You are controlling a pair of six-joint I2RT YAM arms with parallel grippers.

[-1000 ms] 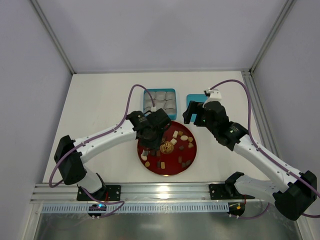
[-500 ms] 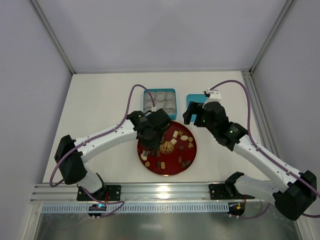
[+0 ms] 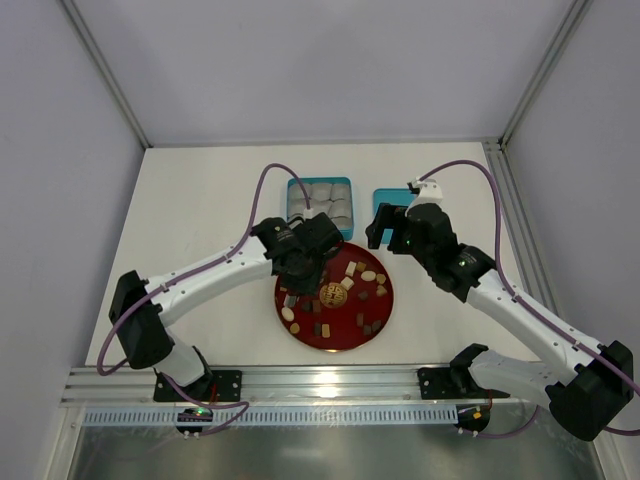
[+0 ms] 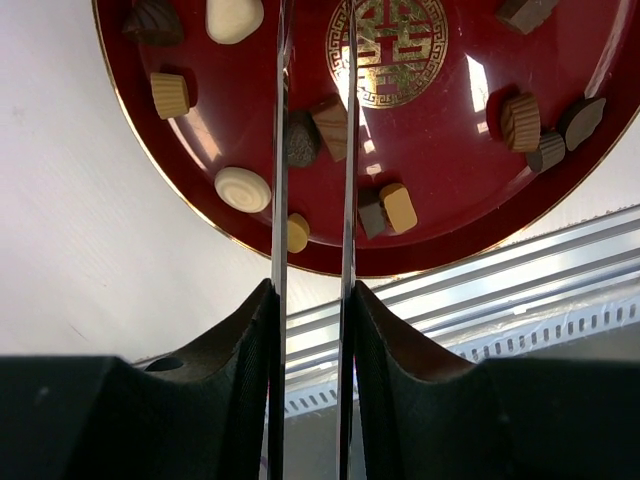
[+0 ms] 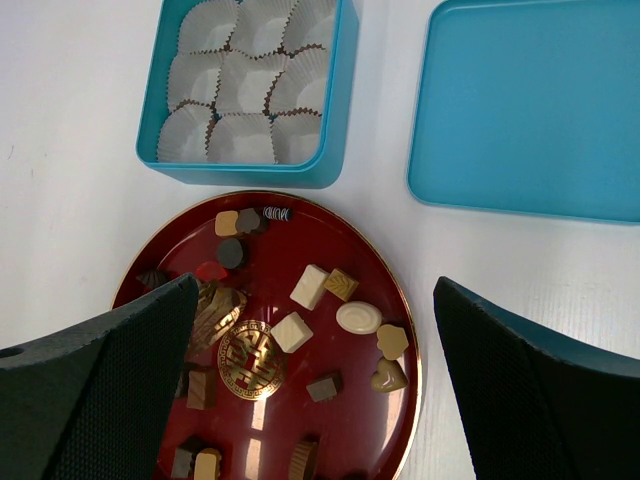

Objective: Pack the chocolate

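**Left hand narrowing over the plate: a pick in progress**

Over the last second the left arm has crept slightly up the plate toward the box and its hand has narrowed. The right arm has not budged.

- The white surface (image 3: 200,200) carries everything.
- The left arm reaches over the left half of the red plate (image 3: 340,345).
- The right arm hangs above the plate's far right edge, near the lid. The right hand (image 3: 388,222) gapes wide with nothing in it.
- The left hand (image 4: 315,40) shows as two thin blades close together with a slit between them. A brown piece and a dark grey one lie in line with that slit. The tips run out of the wrist view, so I cannot tell whether anything is gripped.
- The teal box (image 5: 240,173) sits just beyond the plate. The lid (image 5: 530,110) lies flat beside it, apart.
- The paper cups (image 5: 245,80) I can see are all empty.

My read is that this is the pick of a first piece, so packing has barely begun. If a piece is caught, I must lift clear and carry it over the box wall into one cup, which needs fine aim because the cups crowd together. If not, I settle lower and close on a single piece without nudging its neighbour.

The chocolate (image 5: 309,286) is all on the plate, scattered around the gold medallion (image 4: 400,50). The pieces are small cubes, ovals and ridged shapes in dark brown, tan and cream, with one red. They will probably skate on that glossy plate.
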